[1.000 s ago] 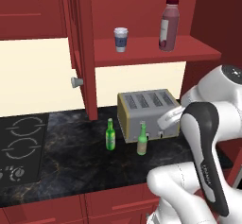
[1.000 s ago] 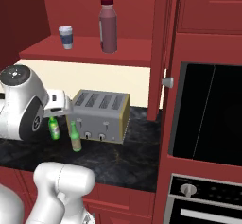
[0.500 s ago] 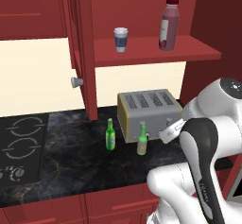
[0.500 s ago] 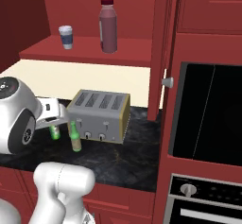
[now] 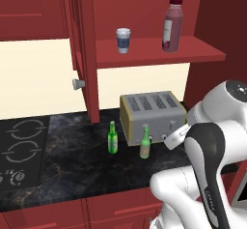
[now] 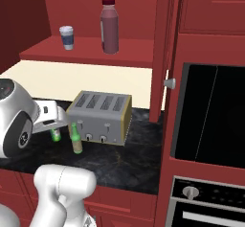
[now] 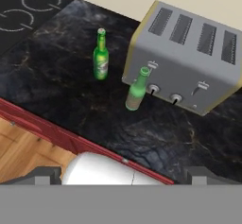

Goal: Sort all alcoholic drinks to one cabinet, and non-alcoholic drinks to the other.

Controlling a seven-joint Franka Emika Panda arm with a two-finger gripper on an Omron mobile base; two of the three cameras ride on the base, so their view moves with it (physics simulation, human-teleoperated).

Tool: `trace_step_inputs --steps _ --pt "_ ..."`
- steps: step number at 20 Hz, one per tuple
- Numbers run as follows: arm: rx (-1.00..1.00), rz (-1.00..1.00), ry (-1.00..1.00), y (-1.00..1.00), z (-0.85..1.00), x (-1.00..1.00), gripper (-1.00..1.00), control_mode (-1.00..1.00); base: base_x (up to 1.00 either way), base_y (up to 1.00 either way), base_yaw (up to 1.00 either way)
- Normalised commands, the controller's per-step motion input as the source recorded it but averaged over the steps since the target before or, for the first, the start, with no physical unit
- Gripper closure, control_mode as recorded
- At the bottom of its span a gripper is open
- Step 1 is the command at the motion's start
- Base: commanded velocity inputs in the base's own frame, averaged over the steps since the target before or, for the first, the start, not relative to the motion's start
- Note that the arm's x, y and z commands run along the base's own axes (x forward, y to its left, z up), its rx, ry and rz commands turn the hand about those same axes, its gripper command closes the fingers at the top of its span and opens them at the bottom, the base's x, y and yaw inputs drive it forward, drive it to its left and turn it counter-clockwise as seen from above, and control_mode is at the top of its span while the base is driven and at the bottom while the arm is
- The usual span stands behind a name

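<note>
Dark marble counter (image 7: 56, 76) carries two green bottles (image 7: 100, 55) beside a toaster (image 7: 189, 72), under the spread pincer (image 7: 120, 173).

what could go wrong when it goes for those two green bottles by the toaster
The paler bottle stands right against the toaster front, near its knobs, so the open hand may clip the toaster. The bright green bottle stands close by; both are slim and upright, so a nudge to one could tip either.
</note>
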Motion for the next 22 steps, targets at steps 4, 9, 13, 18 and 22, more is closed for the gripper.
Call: trace_step_inputs --steps 4,9,13,18,22 --pt "0.00 -0.02 -0.05 0.00 -0.25 0.00 -1.00 -1.00 0.00 0.00 0.00" --pt "0.00 -0.08 -0.03 0.00 -0.32 0.07 -1.00 -1.00 0.00 0.00 0.00" --pt "0.00 -0.10 -0.03 0.00 -0.31 0.06 -1.00 -1.00 0.00 0.00 0.00" --pt "-0.01 -0.05 -0.06 0.00 -0.31 0.02 -1.00 -1.00 0.00 0.00 0.00" --pt "0.00 0.00 -0.07 0.00 -0.32 0.07 -1.00 -1.00 0.00 0.00 0.00"
